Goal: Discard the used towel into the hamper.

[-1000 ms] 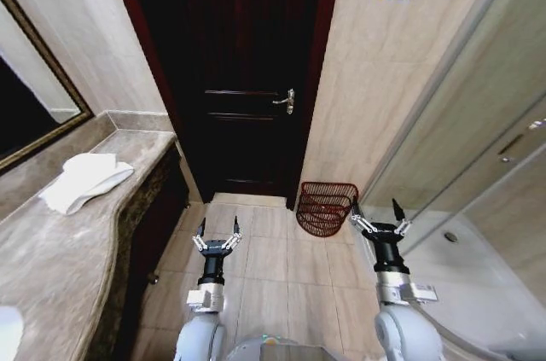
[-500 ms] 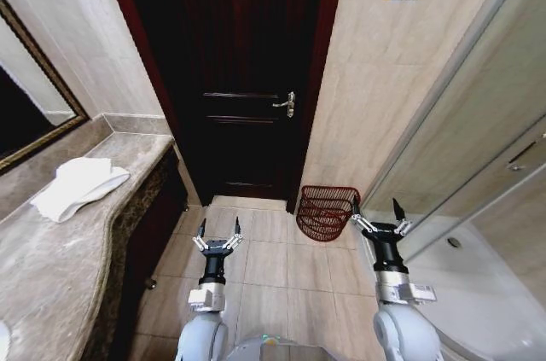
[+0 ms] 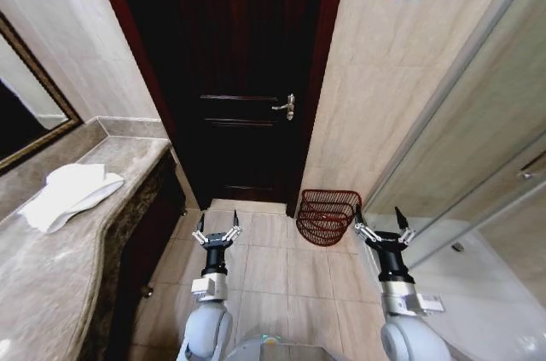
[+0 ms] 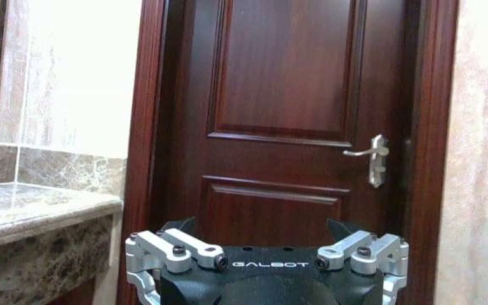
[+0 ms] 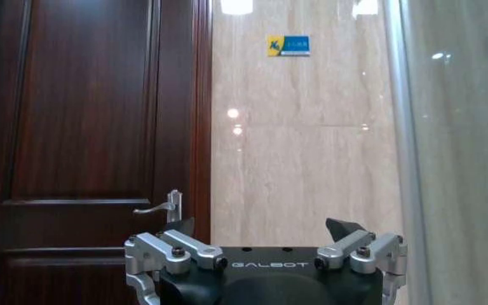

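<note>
- Both grippers, left [image 3: 217,230] and right [image 3: 383,224], hang spread and empty.
- Towel [image 3: 66,194] lies well left of the left gripper; a reach risks clipping the counter [image 3: 77,267].
- Hamper [image 3: 328,217] sits just ahead-left of the right gripper; a swing could tip it.

The left gripper [image 3: 217,231] and the right gripper [image 3: 381,224] are held low over the tiled floor [image 3: 273,271], fingers spread and empty. The hamper [image 3: 327,217] is seen beside the dark door [image 3: 239,88] (against the wall). A white towel [image 3: 66,195] is laid on the marble counter [image 3: 60,284].
</note>
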You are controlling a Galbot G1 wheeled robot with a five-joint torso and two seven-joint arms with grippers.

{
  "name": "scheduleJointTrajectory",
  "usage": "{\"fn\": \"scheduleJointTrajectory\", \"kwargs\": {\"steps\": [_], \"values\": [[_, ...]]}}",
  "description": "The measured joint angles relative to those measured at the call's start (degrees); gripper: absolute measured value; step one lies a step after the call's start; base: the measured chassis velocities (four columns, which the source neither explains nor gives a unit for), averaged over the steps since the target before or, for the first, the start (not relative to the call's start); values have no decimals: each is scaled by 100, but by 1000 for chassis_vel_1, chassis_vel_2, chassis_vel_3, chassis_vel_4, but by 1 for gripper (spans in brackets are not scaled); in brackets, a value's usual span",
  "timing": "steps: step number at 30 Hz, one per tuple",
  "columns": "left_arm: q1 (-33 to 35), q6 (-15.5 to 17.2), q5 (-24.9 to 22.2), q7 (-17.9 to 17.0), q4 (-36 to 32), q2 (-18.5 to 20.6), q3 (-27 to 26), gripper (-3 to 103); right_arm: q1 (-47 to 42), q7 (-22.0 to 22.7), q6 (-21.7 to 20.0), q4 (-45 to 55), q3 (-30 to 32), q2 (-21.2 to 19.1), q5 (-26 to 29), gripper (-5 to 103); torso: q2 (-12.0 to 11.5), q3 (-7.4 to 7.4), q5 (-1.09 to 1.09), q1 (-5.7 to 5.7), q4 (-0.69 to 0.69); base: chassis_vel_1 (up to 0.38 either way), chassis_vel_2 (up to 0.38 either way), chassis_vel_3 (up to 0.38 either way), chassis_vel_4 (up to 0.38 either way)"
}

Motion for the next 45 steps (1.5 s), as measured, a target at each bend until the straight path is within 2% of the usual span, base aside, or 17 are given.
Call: {"fn": "scheduleJointTrajectory", "kwargs": {"steps": [1, 4, 6, 8, 10, 12, 13, 14, 16, 20, 24, 27, 40, 45], "values": [[81, -33, 1, 74, -13, -2, -12, 100, 87, 63, -22, -19, -11, -25, -8, 100, -2, 1, 5, 2, 4, -108, 139, 137, -120], [176, -88, -30, 222, -14, 0, -30, 100, 172, 177, -73, -22, -27, -27, -59, 100, -1, 0, 0, 1, 0, -117, 129, 114, -110], [216, -113, -205, 458, -37, 0, -75, 100, 203, 237, -104, -22, -43, -31, -99, 100, -1, 1, 11, 0, 0, -114, 85, 88, -90], [202, -114, -326, 618, -81, 0, -140, 100, 204, 254, -114, -21, -51, -37, -110, 100, -1, 0, 5, 0, -2, -85, 57, 72, -70], [158, -81, -463, 736, -146, 11, -246, 100, 206, 268, -122, -20, -60, -36, -121, 100, -1, 0, 9, -1, -1, -72, 69, 69, -61], [24, 3, -753, 872, -250, 297, -476, 100, 224, 300, -135, -38, -79, 21, -174, 100, -1, -1, 8, -2, -1, -66, 75, 81, -66], [24, 3, -753, 872, -250, 297, -476, 100, 224, 300, -135, -38, -79, 21, -174, 100, -1, -1, 8, -2, -1, -65, 75, 88, -59], [-45, 72, -928, 908, -291, 581, -650, 100, 241, 324, -138, -64, -89, 64, -221, 100, -1, -1, 8, -2, -1, -82, 70, 88, -79], [-102, 135, -1101, 919, -327, 903, -828, 100, 262, 358, -149, -85, -91, 94, -288, 100, 0, -1, 8, -2, -1, -76, 77, 78, -83], [-150, 260, -1315, 872, -392, 1193, -1005, 100, 314, 378, -196, -89, -60, 92, -301, 100, -1, 0, 7, -1, -1, -68, 97, 75, -91], [-158, 289, -1342, 833, -398, 1122, -992, 100, 346, 377, -230, -94, -50, 69, -257, 100, -1, 0, 8, 0, -1, -79, 96, 78, -83], [-160, 313, -1336, 780, -398, 912, -923, 100, 406, 368, -270, -108, -55, 41, -207, 100, 0, 0, 9, -2, -1, -91, 53, 77, -64], [-106, 337, -1329, 702, -439, 682, -830, 100, 466, 293, -286, -110, -88, 64, -117, 100, 0, -1, 8, -2, 0, -126, 118, 119, -113], [-102, 302, -1288, 664, -439, 543, -761, 100, 387, 186, -173, -88, -115, 109, -242, 100, 0, 0, 8, 0, 0, -155, 161, 169, -180]]}}
